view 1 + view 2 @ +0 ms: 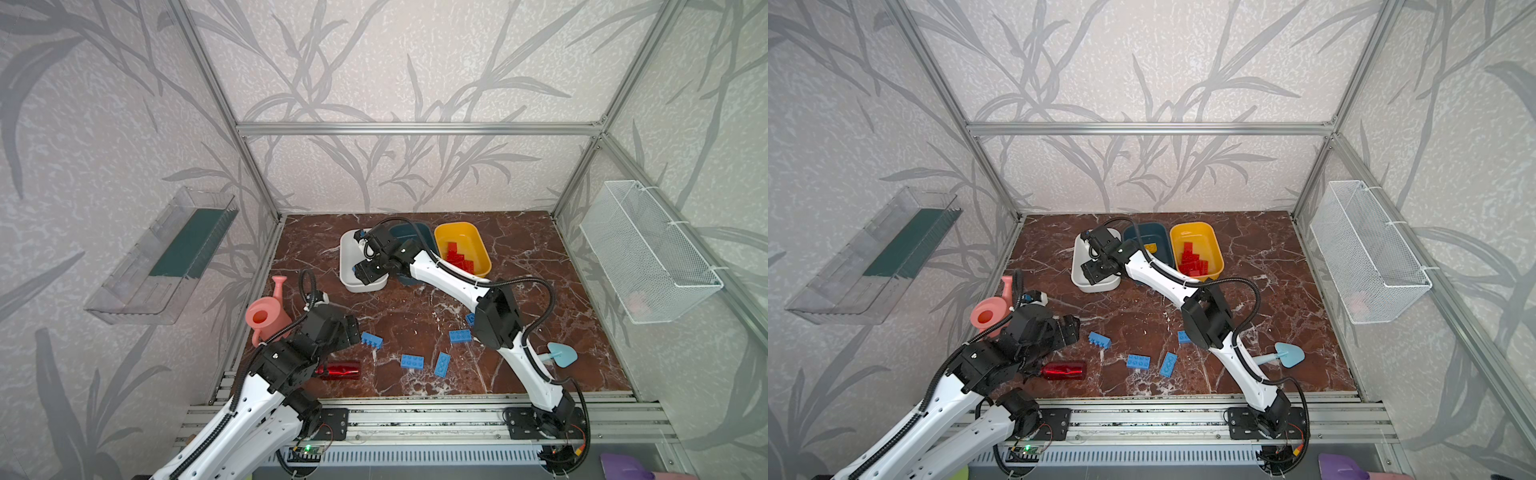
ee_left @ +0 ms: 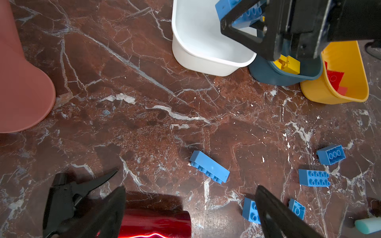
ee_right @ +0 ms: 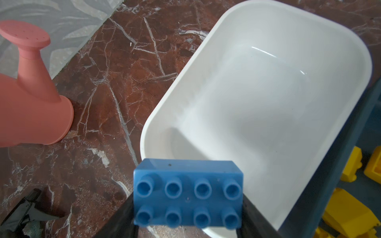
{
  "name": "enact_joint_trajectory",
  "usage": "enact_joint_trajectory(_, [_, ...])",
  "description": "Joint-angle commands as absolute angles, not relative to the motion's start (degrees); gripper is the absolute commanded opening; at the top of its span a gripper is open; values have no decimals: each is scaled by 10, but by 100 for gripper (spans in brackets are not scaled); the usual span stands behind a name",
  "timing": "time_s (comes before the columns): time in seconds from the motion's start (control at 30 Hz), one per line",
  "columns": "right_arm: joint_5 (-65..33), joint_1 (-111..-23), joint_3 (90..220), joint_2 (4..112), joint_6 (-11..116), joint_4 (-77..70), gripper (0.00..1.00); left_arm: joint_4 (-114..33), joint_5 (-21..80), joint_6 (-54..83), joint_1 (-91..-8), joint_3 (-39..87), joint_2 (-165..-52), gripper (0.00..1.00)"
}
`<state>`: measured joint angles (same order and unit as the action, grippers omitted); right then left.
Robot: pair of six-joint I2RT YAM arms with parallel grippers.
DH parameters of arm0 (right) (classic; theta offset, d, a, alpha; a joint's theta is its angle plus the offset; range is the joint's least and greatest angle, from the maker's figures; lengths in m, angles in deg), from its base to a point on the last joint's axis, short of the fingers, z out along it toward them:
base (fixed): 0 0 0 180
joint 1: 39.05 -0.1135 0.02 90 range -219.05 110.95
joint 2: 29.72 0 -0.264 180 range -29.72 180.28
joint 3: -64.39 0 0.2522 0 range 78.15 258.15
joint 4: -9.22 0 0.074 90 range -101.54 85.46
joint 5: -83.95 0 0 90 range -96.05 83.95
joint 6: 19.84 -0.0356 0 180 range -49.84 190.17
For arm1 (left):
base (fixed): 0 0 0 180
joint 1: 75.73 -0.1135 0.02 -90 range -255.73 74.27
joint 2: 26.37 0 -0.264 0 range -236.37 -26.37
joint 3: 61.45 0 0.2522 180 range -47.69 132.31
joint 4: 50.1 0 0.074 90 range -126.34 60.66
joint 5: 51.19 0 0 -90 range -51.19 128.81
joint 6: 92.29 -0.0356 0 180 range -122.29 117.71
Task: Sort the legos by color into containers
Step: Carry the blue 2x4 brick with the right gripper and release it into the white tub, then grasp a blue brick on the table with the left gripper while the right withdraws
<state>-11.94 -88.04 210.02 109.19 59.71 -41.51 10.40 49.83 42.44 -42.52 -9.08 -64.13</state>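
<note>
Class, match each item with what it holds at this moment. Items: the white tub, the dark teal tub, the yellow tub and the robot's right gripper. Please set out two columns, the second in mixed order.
Column one
1. white rounded plastic tub
2. dark teal plastic tub
3. yellow plastic tub
4. right gripper

Column two
A. red bricks
B. one blue studded plastic brick
C. yellow bricks
D. no brick visible inside

Pairs: 1-D, 2-C, 3-A, 4-B

Leaf-patterned grey walls [image 1: 374,62] enclose a red-brown marble tabletop [image 1: 415,311] within aluminium framing [image 1: 415,129].
</note>
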Motion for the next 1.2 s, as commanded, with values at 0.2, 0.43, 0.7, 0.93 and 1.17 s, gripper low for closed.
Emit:
enact_joint_trajectory(0.2, [-140,-863,2128,1082,595,-464,85,91,474,430,-423,-100,-680,95])
enact_joint_trajectory(0.43, [-121,-849,1971,958,599,-400,86,57,435,443,-416,-95,-771,88])
enact_joint_trajectory(0.7, [-109,-803,1707,755,566,-266,86,12,461,485,-347,-89,-866,85])
enact_joint_trajectory(0.93, [-90,-777,1527,611,551,-213,86,-36,462,517,-314,-93,-945,86])
enact_joint_trajectory(1.17, [-79,-769,1406,515,539,-196,86,-53,474,518,-314,-68,-1024,83])
